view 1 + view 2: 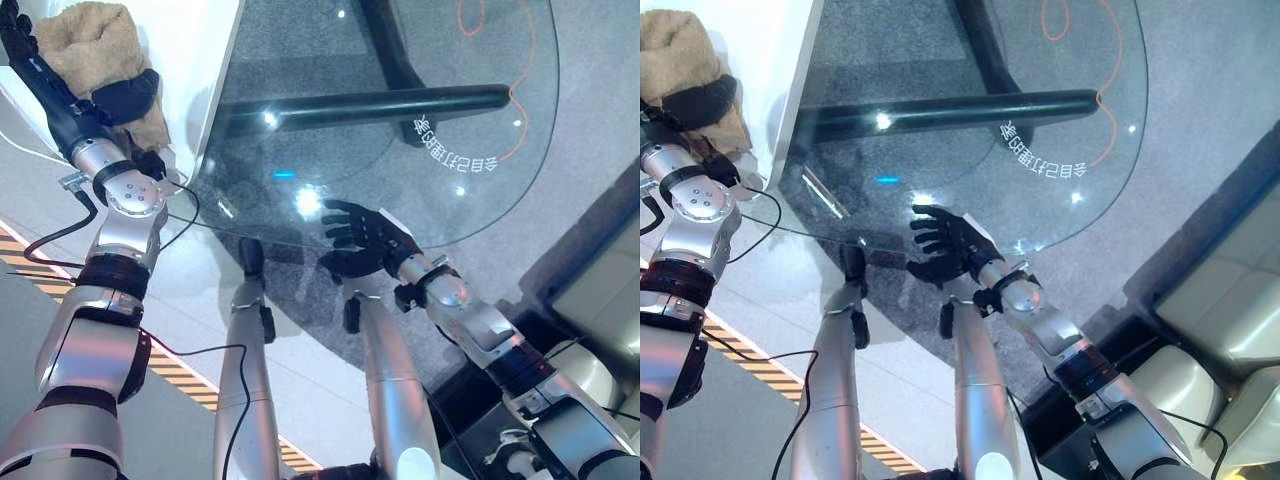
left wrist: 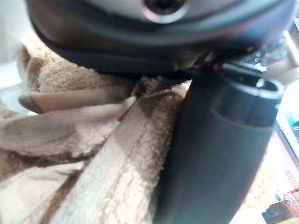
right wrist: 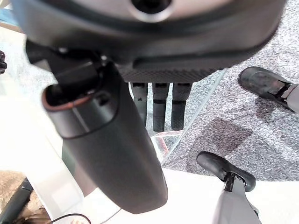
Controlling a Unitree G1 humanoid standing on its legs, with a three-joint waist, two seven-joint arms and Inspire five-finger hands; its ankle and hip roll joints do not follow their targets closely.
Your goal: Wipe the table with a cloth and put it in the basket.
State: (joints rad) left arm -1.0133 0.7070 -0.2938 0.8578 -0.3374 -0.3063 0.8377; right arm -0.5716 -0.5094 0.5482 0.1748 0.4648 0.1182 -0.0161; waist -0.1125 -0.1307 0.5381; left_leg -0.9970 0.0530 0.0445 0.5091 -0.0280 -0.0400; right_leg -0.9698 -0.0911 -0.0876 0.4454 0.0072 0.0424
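A tan terry cloth [image 1: 95, 50] is seen bunched at about ten o'clock in the left eye view, lying in a white tray on the glass counter [image 1: 420, 130]. The left hand [image 1: 60, 85] is laid on the cloth, its fingers reaching along the cloth's outer side and its thumb [image 1: 125, 98] lying across the pile; in the left wrist view the thumb [image 2: 219, 154] is shown lying against folds of the cloth [image 2: 93, 140], but the hand is opening and the cloth is being let go. The right hand [image 1: 950, 243] is held near the centre of the view above the near edge of the counter, with its fingers spread and straight and nothing held in it; in the right wrist view the straight fingers [image 3: 159, 109] are seen past the thumb [image 3: 110, 149], above the glass. A dark bar of the counter's base [image 1: 370, 105] is visible through the glass, and an orange line [image 1: 510, 90] is printed on the glass. Grey carpet [image 1: 610, 100] is visible beyond the counter at two o'clock
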